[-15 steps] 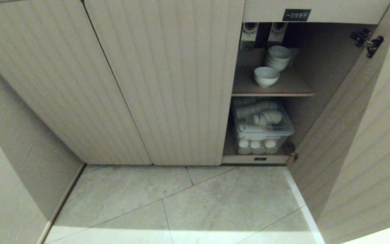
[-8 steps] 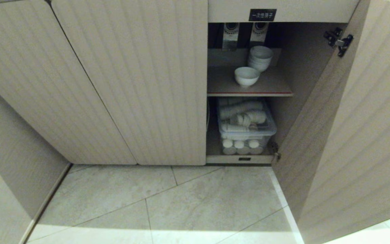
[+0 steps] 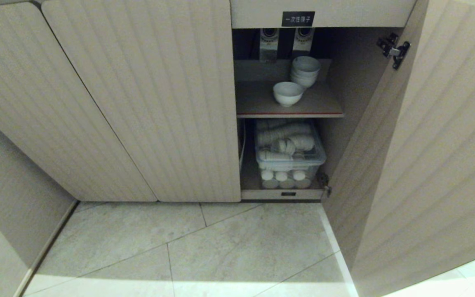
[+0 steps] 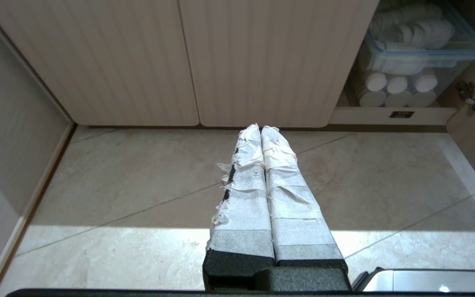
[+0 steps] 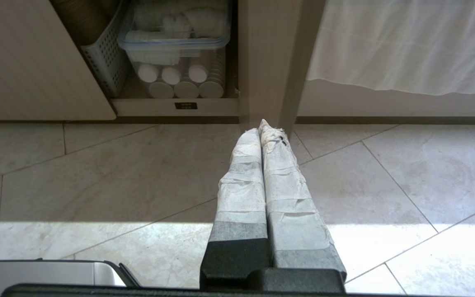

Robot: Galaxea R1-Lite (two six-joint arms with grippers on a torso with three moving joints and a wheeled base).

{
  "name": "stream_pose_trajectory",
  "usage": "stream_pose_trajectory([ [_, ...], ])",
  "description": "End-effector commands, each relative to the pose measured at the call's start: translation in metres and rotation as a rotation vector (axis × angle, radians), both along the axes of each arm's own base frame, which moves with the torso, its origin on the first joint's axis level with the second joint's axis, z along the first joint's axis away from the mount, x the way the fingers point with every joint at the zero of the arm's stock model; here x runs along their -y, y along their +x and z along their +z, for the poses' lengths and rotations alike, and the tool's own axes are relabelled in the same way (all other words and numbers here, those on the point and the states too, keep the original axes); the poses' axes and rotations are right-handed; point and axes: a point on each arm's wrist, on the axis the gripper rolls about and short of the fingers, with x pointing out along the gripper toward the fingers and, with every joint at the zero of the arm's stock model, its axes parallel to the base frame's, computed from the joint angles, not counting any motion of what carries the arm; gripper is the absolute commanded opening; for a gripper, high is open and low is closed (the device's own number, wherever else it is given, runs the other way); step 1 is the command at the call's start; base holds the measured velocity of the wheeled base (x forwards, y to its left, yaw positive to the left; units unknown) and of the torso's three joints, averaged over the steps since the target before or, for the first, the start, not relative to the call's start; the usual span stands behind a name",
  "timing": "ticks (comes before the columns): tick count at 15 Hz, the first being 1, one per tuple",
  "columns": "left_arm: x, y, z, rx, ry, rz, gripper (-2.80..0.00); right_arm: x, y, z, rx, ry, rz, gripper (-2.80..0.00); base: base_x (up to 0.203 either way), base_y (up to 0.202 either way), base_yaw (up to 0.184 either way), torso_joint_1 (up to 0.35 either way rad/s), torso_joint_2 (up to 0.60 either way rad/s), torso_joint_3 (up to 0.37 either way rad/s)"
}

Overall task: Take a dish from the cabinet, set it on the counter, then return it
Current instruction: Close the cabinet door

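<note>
Small round white ceramic bowl (image 3: 288,93) sits on your cabinet's (image 3: 138,103) upper shelf, stack (image 3: 304,71) at 1 o'clock; your left gripper (image 4: 261,131) and right gripper (image 5: 261,131) are both pressed together, empty.

Stacked bowls (image 3: 305,71): we see a nest of white bowls at upper centre-right of the head view, toward the back of the shelf.
Clear bin (image 3: 289,152): we see a lidded transparent plastic box, centre-right, filled with white crockery lying on its side; white round pieces line its front.
Slotted basket (image 5: 106,57): we see a white perforated basket just beside the bin, upper left of the right wrist view.
Floor tiles (image 3: 221,247): pale stone-look tiles with diagonal joints fill the lower frame.
White cloth (image 5: 406,41): we see draped fabric at upper right of the right wrist view.
</note>
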Motion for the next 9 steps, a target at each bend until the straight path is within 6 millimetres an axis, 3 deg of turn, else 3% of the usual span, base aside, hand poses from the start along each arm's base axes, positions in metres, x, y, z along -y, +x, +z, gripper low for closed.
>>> stream_pose_trajectory([
  [1,0.0,0.0,-0.0001,-0.001,-0.001,0.0,-2.8,0.0,0.0001,0.0001,-0.001,-0.001,0.0,-2.8,0.0,0.0,0.0,0.0,0.0,0.0],
  [9,0.0,0.0,-0.0001,-0.001,-0.001,0.0,-2.8,0.0,0.0001,0.0001,-0.001,-0.001,0.0,-2.8,0.0,0.0,0.0,0.0,0.0,0.0],
])
